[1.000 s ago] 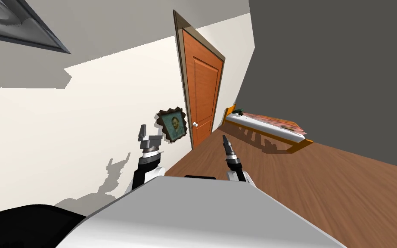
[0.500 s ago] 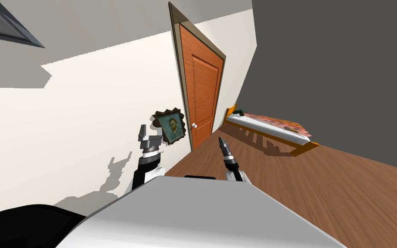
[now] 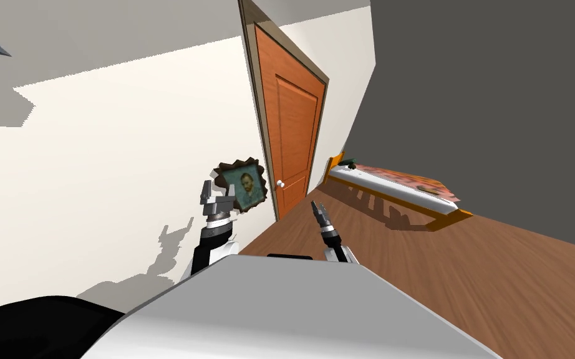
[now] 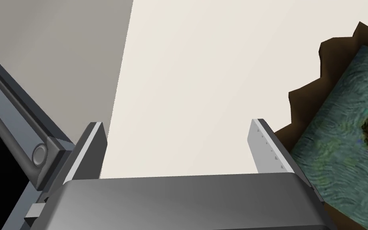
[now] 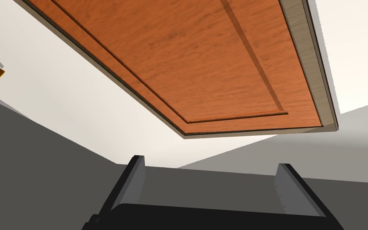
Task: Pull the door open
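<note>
Standing shut in its brownish door frame [image 3: 256,112], the orange panelled door [image 3: 289,137] is set in the cream wall [image 3: 124,156] at the far edge of the wooden floor [image 3: 467,274]. The frame's top is cut off. A small white knob [image 3: 280,184] sits low on the door's left edge.

The right gripper [image 3: 317,207] is raised over the floor and points toward the door, well apart from it. Its fingers [image 5: 133,179] are spread wide with nothing between them. The right wrist view looks past them at the door's upper panel and a top corner of the frame.

The left gripper [image 4: 177,133] is held up beside the cream wall, just in front of a portrait [image 3: 242,185] in a dark jagged surround. Its fingers [image 4: 265,147] are also wide apart and empty. In the head view one finger is hard to separate from the portrait's lower corner.

Right of the door, an orange-framed bed [image 3: 398,187] lies along the dark grey wall [image 3: 498,112]. A small dark object at the bed's far end is too small to identify.
</note>
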You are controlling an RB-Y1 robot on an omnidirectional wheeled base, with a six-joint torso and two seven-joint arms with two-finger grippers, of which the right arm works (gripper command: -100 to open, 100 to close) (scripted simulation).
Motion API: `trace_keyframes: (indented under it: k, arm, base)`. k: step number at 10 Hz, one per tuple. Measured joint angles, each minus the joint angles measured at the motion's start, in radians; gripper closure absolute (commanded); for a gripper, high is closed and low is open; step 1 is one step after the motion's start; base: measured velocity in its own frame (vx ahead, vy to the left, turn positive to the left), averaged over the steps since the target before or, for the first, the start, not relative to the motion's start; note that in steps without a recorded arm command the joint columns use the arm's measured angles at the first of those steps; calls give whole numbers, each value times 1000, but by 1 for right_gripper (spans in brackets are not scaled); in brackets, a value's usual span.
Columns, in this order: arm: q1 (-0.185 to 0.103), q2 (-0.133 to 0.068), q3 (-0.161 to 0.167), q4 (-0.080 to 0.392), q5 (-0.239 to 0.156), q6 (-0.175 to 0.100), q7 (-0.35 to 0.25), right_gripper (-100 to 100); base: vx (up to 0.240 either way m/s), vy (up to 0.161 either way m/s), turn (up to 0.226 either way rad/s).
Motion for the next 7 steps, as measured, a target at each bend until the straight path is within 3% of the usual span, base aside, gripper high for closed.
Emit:
trace_keyframes:
  k: [7]
  arm:
    - [-54,8,28,150,79,-25,134,-100]
  base:
    - [95,-34,27]
